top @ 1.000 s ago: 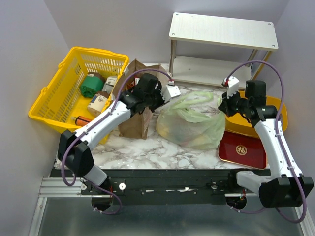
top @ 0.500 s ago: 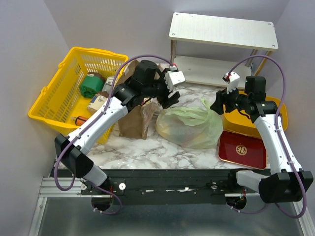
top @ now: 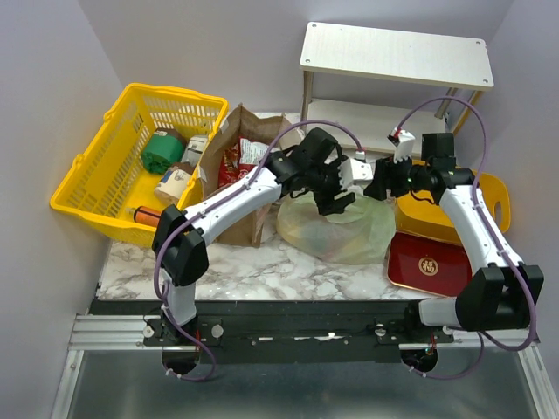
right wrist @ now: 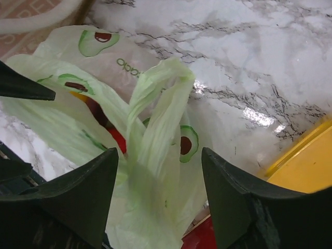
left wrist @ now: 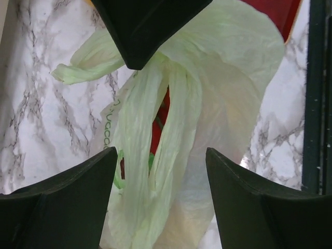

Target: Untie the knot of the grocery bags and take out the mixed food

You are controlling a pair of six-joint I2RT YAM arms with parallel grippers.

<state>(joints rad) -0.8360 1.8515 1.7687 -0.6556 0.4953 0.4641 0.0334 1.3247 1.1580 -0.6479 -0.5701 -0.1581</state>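
- Top: left gripper [top: 336, 199] and right gripper [top: 377, 188] hang over the green plastic bag [top: 336, 229] on the marble table [top: 253, 262]. Paper bag [top: 238, 205] with red snack packets [top: 234, 161] just left, yellow basket [top: 105, 175] beyond. Yellow tray [top: 454, 214] and red tray [top: 432, 262] to the right.
- Left wrist: jaws spread, twisted bag strands between them, not gripped. Knot [left wrist: 168, 70] partly under a dark tip [left wrist: 142, 26].
- Right wrist: jaws apart around a bag loop, nothing pinched. Red food [right wrist: 118, 139] shows through.

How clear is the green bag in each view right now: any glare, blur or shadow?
Left wrist: the green bag is crisp and evenly lit; the jaws are dark shapes at the frame edges. Right wrist: bag folds sharp, one bright glare patch on the marble table, jaws black. Top external: soft, even light, no blur, but the left arm covers the bag's top.
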